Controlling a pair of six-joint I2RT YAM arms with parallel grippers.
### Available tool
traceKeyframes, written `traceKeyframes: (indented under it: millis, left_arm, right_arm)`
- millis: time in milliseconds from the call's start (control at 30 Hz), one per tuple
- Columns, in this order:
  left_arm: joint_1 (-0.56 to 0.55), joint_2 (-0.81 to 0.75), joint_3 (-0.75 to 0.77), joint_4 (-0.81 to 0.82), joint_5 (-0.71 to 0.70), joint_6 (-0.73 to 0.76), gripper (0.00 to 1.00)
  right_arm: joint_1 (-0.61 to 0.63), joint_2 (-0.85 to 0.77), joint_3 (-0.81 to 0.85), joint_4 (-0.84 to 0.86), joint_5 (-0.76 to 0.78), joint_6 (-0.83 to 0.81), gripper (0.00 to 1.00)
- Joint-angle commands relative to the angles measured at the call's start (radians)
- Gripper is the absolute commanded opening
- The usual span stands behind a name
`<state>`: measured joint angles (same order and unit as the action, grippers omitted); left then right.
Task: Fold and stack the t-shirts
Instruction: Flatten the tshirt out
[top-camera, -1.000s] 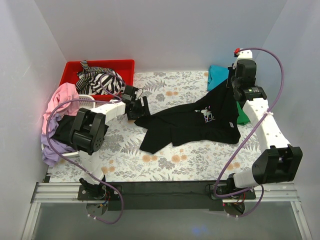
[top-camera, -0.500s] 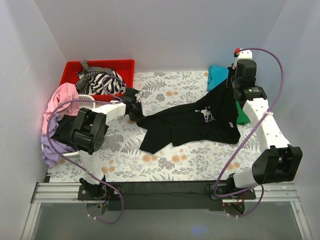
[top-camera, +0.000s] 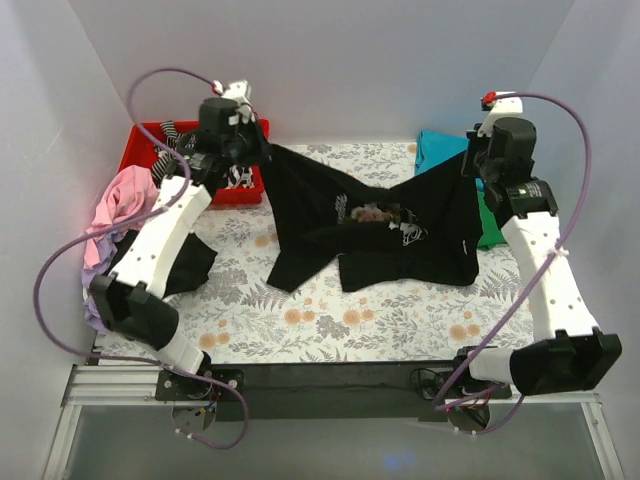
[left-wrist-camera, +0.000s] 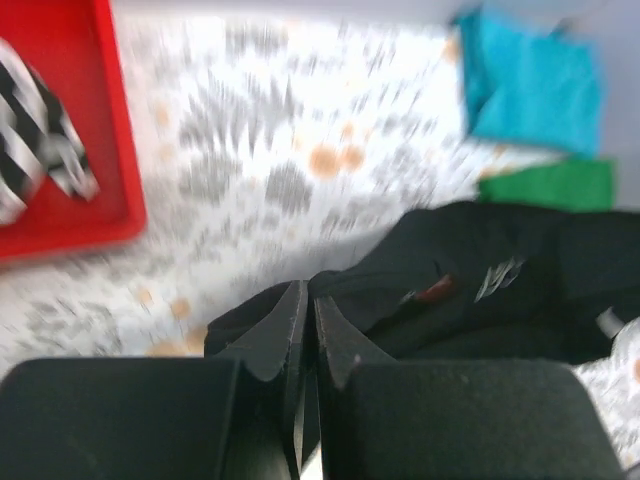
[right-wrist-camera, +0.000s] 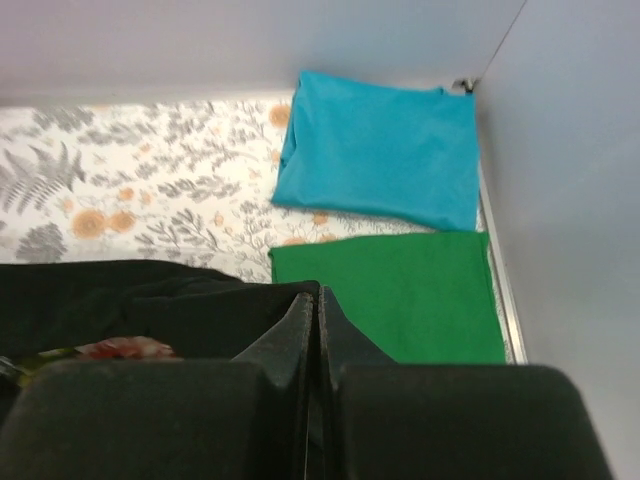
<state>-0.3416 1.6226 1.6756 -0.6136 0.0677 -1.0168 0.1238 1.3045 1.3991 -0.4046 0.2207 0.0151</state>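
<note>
The black t-shirt (top-camera: 400, 235) with a pink-rose print hangs stretched between both grippers, its lower part draped on the floral table (top-camera: 300, 330). My left gripper (top-camera: 265, 152) is raised near the back left, shut on one corner of that tee (left-wrist-camera: 470, 290); the jaws (left-wrist-camera: 308, 295) pinch black cloth. My right gripper (top-camera: 470, 170) is shut on the opposite corner (right-wrist-camera: 120, 305), jaws closed (right-wrist-camera: 318, 295). A folded teal tee (right-wrist-camera: 380, 150) and a folded green tee (right-wrist-camera: 400, 295) lie at the back right.
A red bin (top-camera: 145, 140) at the back left holds a striped tee (top-camera: 190, 162). Pink cloth (top-camera: 120, 195), lilac cloth (top-camera: 92, 310) and a dark garment (top-camera: 185, 265) are heaped along the left edge. White walls enclose the table.
My left gripper closed on the black tee's left end and lifted it up and toward the back, pulling the shirt taut. The right gripper kept its hold and shifted slightly.
</note>
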Motion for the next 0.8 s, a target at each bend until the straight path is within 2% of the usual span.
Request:
traceKeyframes:
  millis: [0, 233, 333, 400, 567, 600, 767]
  left_arm:
    - [0.016, -0.153, 0.102, -0.096, -0.098, 0.070, 0.00]
    - [0.016, -0.338, 0.259, -0.175, -0.143, 0.110, 0.00]
    - [0.016, -0.398, 0.349, -0.230, -0.088, 0.113, 0.00]
    - [0.016, -0.444, 0.383, -0.265, 0.015, 0.119, 0.00]
    - [0.016, -0.656, 0.374, -0.281, 0.157, 0.135, 0.00]
    - [0.015, -0.696, 0.331, -0.261, 0.194, 0.132, 0.00]
    - [0.015, -0.958, 0.213, -0.114, 0.196, 0.084, 0.00]
  right_arm:
    - [-0.007, -0.137, 0.101, -0.022, -0.015, -0.012, 0.01]
    - [-0.007, -0.293, 0.190, -0.098, -0.026, -0.012, 0.01]
    - [-0.007, -0.349, 0.231, -0.138, -0.060, -0.012, 0.01]
    - [-0.007, -0.401, 0.250, -0.158, -0.090, -0.009, 0.01]
    - [-0.007, -0.511, 0.311, -0.200, -0.179, -0.010, 0.01]
    - [-0.007, -0.534, 0.311, -0.200, -0.201, -0.012, 0.01]
    - [-0.009, -0.642, 0.337, -0.198, -0.213, -0.012, 0.01]
